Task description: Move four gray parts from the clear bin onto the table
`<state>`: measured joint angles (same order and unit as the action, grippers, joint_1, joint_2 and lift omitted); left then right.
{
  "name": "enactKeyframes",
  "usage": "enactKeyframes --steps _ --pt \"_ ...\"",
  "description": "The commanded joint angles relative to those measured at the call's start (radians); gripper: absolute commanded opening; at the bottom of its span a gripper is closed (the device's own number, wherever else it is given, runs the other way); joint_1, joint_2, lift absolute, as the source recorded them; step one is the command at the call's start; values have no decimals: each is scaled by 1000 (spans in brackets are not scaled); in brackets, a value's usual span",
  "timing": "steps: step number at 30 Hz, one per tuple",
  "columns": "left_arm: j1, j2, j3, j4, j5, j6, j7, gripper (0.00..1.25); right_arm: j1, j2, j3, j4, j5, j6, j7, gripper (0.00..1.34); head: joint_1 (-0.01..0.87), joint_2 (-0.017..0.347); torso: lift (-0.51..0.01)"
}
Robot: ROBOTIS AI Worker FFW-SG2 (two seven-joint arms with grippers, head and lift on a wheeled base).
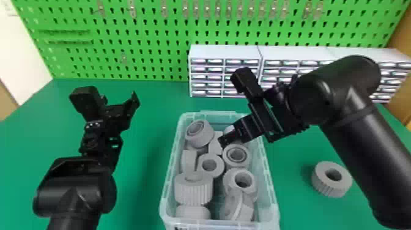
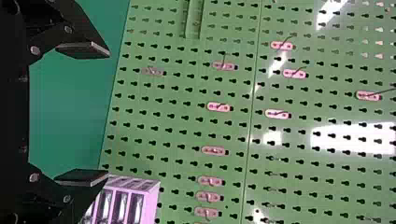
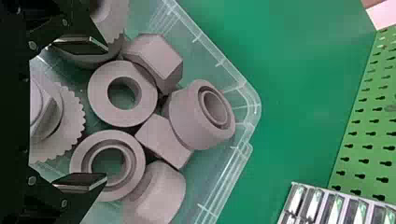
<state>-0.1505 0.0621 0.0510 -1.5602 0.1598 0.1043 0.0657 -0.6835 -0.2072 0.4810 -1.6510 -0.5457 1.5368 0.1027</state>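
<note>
While the right gripper (image 1: 224,141) is hovering at the clear bin (image 1: 271,186), its empty fingers are standing wide apart; contact with the gray parts (image 1: 195,191) cannot be told. One fingertip is partly hiding a stepped gray ring (image 3: 80,161). A ribbed gray ring (image 1: 322,186) is lying on the green table (image 1: 146,137), beside the bin. The left gripper (image 1: 133,99) is waiting above the table, fingers apart. The lower edge is cutting off the bin's near wall and its dark marking (image 1: 180,228), illegible.
</note>
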Motion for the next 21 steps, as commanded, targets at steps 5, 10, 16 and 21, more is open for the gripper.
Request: enactKeyframes --steps 5,10,16,21 --pt "6 1 18 0 -2 0 0 900 -1 -3 10 5 -10 35 0 1026 693 72 -52" --pt "6 1 20 0 -6 0 0 900 1 -11 11 8 -39 35 0 1026 693 72 -52" --pt "-1 1 18 0 -6 0 0 900 5 -15 27 8 -56 35 0 1022 693 72 -52" --pt "0 2 16 -1 -9 0 -1 900 -2 -20 62 17 -65 35 0 1026 693 72 -52"
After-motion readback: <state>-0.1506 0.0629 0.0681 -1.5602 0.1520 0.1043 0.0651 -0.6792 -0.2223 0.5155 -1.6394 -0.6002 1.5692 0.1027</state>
